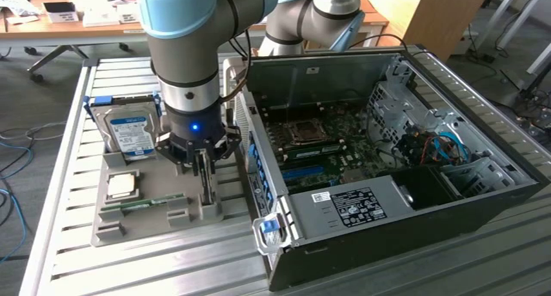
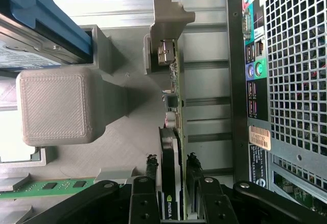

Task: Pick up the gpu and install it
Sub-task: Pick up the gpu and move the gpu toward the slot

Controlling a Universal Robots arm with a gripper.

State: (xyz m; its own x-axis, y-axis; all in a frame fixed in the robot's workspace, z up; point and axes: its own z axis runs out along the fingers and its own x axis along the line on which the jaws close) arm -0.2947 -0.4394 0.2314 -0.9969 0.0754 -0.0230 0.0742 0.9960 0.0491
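- In the exterior view the arm (image 1: 185, 64) blocks the far part of the tray (image 1: 129, 228), and the gpu (image 1: 208, 187) shows as just a thin upright sliver below the claw (image 1: 204, 170).
- In the wrist view the gpu (image 2: 170, 147) is edge-on, so its fan face is hard to make out. Its lower edge is sunk in a tray slot, and one end carries its grey metal bracket.
- The drive (image 2: 36, 29) is cut off at the frame edge there.
- The gpu stands on edge in the tray, just beside the open case (image 1: 388, 154), on the exterior view's left of it.
- The claw (image 2: 171, 166) sits right over the gpu, with one finger (image 2: 151, 169) on each side.
- A slim gap shows on both sides, so the claw is released and not pinching.
- The drive (image 1: 129, 131), chip (image 1: 120, 183) and memory stick (image 1: 142, 204) lie further to the exterior view's left.
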